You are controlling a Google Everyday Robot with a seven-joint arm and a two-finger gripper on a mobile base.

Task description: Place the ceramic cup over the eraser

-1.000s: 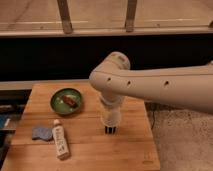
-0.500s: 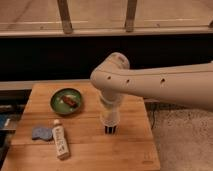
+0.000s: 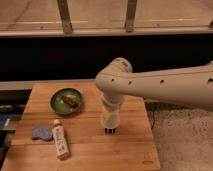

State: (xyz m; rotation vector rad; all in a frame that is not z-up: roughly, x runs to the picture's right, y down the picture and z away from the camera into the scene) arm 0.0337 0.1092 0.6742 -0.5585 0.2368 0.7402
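We see the gripper (image 3: 110, 111) clamped on the cup (image 3: 110, 118), the eraser (image 3: 110, 130) directly beneath; next we lower, then release.

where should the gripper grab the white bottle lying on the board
Across the white bottle's narrow middle, coming straight down from above: it lies flat and long, cap toward the green plate, with bare board beside it. The gripper sits apart, at the eraser.

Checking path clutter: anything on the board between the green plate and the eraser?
Camera view: only bare wooden board between the green plate and the eraser. The gripper, shut on the ceramic cup, is directly above the eraser.
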